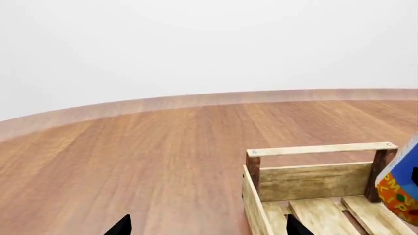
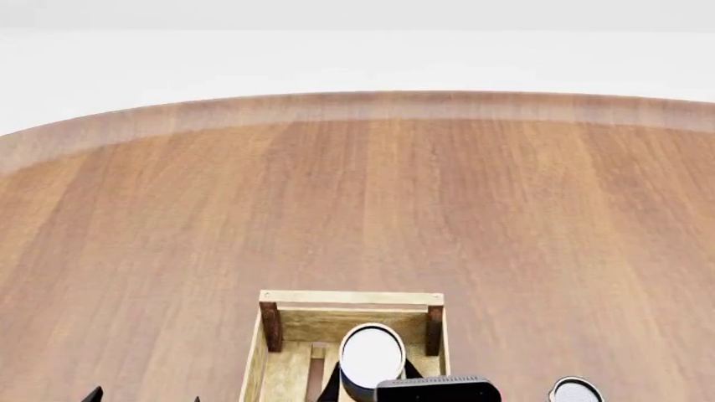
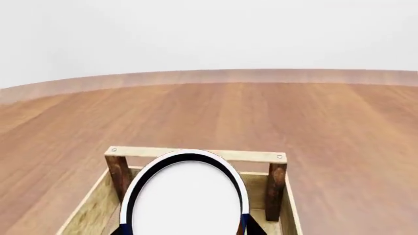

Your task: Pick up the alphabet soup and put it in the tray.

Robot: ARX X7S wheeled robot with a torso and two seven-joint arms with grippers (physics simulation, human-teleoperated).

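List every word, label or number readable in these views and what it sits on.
Alphabet soup label, left wrist view: yellow letters on the orange band, cut off by the picture's edge and too partial to read as a word.
Alphabet soup top, head and right wrist views: plain white, no text.
Tray: bare wood, no text.
Second can top, head view: no text visible.
Table: no text.

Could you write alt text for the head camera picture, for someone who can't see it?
Seen from above, a can with a silvery-white top, the alphabet soup, is held over a light-wood slatted tray at the near edge of a broad round wooden table. A dark part of the right gripper shows just below the can, and another can's top peeks in beside the tray.
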